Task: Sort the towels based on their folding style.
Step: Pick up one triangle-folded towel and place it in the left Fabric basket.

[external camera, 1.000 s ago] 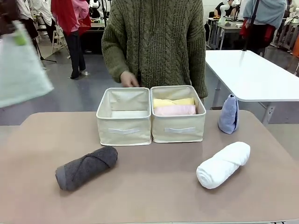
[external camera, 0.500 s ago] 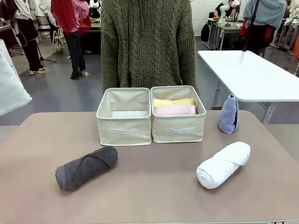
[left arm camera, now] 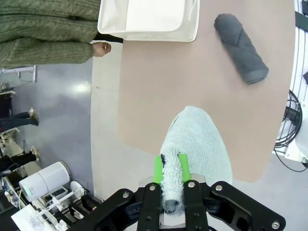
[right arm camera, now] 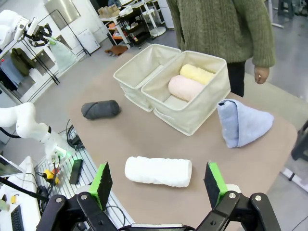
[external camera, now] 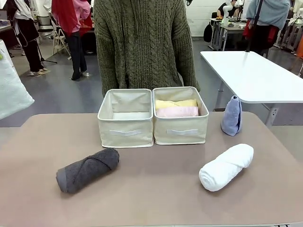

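Left end effector (left arm camera: pixel 171 166) is clamped on the mint towel (left arm camera: pixel 195 139), up near the desk (external camera: pixel 151 189) edge. Right end effector (right arm camera: pixel 158 177) gapes over the white roll (right arm camera: pixel 159 171) (a person (external camera: pixel 142 42) stands behind both bins (external camera: pixel 125 127)).

My L claw (left arm camera: pixel 171 167) is clamped tight on the mint green towel (left arm camera: pixel 195 144), green pads (left arm camera: pixel 158 169) pinching a fold btw them. L wrist points down at a slight tilt, and the claw hangs high over the desk's (left arm camera: pixel 192 86) edge. In the right wrist view my L arm (right arm camera: pixel 9 21) is raised up, far off to the side. My R claw (right arm camera: pixel 159 185) is spread wide w/ its pads (right arm camera: pixel 102 182) well apart and nothing btw them. R wrist is tilted down at the desk from above.
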`<state>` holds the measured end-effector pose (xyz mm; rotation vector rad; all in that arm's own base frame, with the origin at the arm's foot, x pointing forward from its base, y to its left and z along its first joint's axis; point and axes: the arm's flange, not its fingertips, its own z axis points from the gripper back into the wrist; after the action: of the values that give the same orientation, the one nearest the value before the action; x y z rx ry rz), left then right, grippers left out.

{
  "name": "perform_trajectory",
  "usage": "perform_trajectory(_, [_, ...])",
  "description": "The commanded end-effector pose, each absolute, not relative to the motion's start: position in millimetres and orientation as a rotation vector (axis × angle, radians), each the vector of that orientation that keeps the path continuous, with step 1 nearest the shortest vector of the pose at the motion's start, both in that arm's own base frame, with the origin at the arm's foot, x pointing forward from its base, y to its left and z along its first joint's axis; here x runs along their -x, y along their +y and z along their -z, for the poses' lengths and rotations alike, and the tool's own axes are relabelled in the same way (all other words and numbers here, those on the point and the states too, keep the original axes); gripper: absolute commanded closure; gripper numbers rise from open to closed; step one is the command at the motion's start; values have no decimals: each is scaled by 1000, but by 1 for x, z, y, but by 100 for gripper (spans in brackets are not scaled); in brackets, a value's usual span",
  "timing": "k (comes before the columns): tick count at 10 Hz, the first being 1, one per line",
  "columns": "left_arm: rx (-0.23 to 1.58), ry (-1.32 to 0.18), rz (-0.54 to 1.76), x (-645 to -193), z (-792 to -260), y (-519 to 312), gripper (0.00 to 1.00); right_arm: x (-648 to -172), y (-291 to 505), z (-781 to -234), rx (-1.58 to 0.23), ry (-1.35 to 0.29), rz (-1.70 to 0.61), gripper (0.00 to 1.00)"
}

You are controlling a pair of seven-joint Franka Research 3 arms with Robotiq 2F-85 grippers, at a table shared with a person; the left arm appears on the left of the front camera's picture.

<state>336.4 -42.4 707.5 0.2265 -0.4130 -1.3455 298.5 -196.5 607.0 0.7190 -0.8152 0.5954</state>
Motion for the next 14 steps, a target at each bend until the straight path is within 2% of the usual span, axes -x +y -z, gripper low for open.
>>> perform_trajectory(1, [-232,-419,1359,-334,-710,-39,86,-299,-195,-606,-724,-827,-606,0])
perform_trajectory(6, [-224,-415,1347,-337,-707,-42,86,-299,-195,-606,-724,-827,-606,0])
perform_trajectory(9, [-252,-425,1512,-378,-719,-93,86,-299,-195,-606,-724,-827,-606,0])
perform_trajectory(14, [-222,-336,1669,-448,-723,-203,86,-299,-195,-606,-724,-827,-606,0])
